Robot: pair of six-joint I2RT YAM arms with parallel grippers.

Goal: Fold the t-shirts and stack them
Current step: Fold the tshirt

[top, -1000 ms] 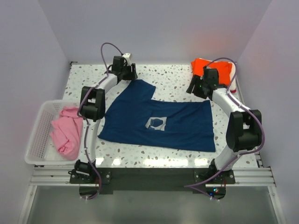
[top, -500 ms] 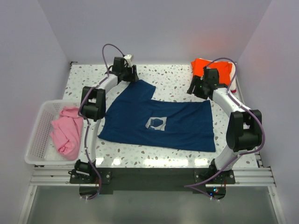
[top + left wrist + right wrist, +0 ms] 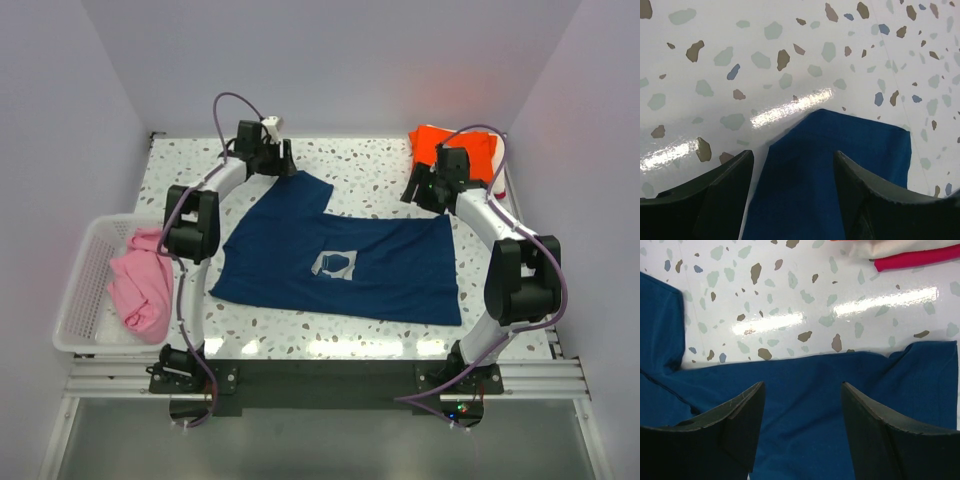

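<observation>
A navy blue t-shirt [image 3: 380, 270] with a pale chest print [image 3: 335, 264] lies spread flat on the speckled table. My left gripper [image 3: 275, 163] hovers open over its far-left sleeve [image 3: 850, 150], with cloth showing between the dark fingers [image 3: 725, 190] and nothing gripped. Above the shirt's far right edge [image 3: 805, 375] my right gripper [image 3: 422, 192] stands open as well. A pink t-shirt [image 3: 140, 285] lies crumpled in the basket. A folded orange t-shirt [image 3: 455, 145] tops the stack at the far right. The white [image 3: 900, 247] and red [image 3: 920, 257] folded ones show below it.
A white slatted basket [image 3: 75, 300] sits at the table's left edge. Walls close the table in behind and on both sides. Bare speckled table [image 3: 370, 160] lies between the two grippers at the far side.
My left gripper's jaws have spread a little wider and the left arm's elbow has shifted slightly to the left. The right arm and the shirts have not moved.
</observation>
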